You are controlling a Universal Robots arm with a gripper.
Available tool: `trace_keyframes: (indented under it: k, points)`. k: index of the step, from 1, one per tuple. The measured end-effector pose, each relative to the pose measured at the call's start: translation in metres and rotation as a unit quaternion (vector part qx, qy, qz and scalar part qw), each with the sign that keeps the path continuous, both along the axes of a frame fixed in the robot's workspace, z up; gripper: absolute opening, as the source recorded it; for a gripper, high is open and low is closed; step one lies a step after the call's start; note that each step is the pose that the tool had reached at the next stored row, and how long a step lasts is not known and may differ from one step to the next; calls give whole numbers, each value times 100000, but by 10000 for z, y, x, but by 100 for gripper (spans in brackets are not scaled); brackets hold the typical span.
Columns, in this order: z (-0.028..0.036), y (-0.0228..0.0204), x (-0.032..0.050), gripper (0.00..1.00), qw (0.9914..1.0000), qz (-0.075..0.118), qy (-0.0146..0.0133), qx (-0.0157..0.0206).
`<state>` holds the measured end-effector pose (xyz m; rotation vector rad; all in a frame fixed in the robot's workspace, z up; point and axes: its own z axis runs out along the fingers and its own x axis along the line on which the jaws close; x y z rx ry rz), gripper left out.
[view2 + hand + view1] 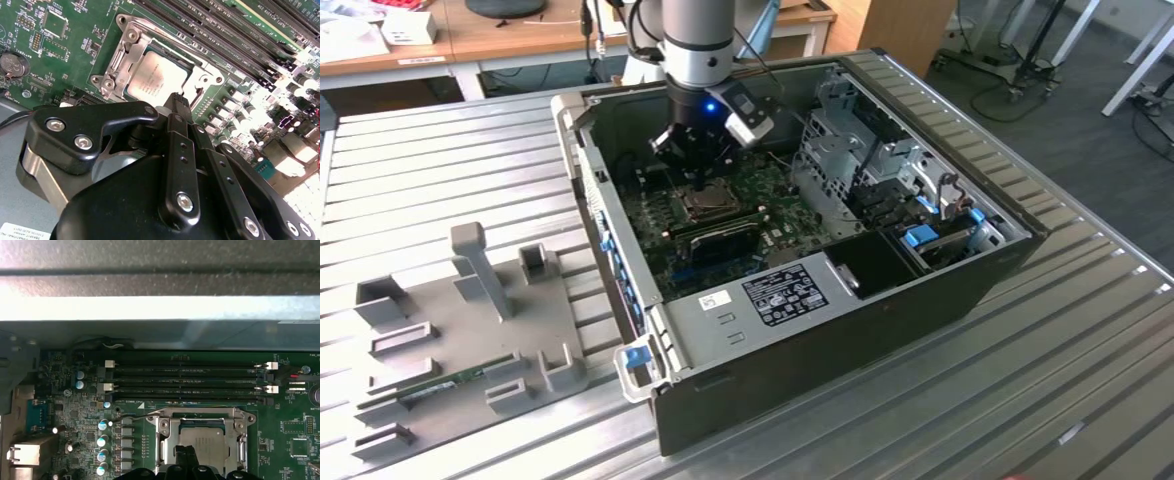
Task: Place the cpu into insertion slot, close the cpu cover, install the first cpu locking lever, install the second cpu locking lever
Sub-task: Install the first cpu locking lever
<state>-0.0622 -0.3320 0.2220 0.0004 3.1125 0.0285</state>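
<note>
**Print sighted, none legible**

Black label (785,295) with white print and a small white sticker (716,300), both on the grey metal shroud (694,345): unreadable. Faint markings on cpu (157,82) top: too fine to read. White lettering on circuit board (75,65): cannot be made out.

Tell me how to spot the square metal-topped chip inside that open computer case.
Inside the open black computer case lies a green circuit board. Next to its long black memory slots sits a silvery square metal frame. The chip is the flat grey metal square showing through that frame's cut-out, beneath the black gripper.
</note>
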Motion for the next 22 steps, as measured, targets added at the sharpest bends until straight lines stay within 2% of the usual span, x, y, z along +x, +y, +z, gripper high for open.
trace_keyframes:
  k: [1, 12, 22]
  points:
    - [0, 0, -22, 11, 100000, -1, -2, 3]
    - [0, 0, -40, 11, 100000, -4, -6, 2]
    - [-3, 0, -207, 11, 99999, -5, -345, 4]
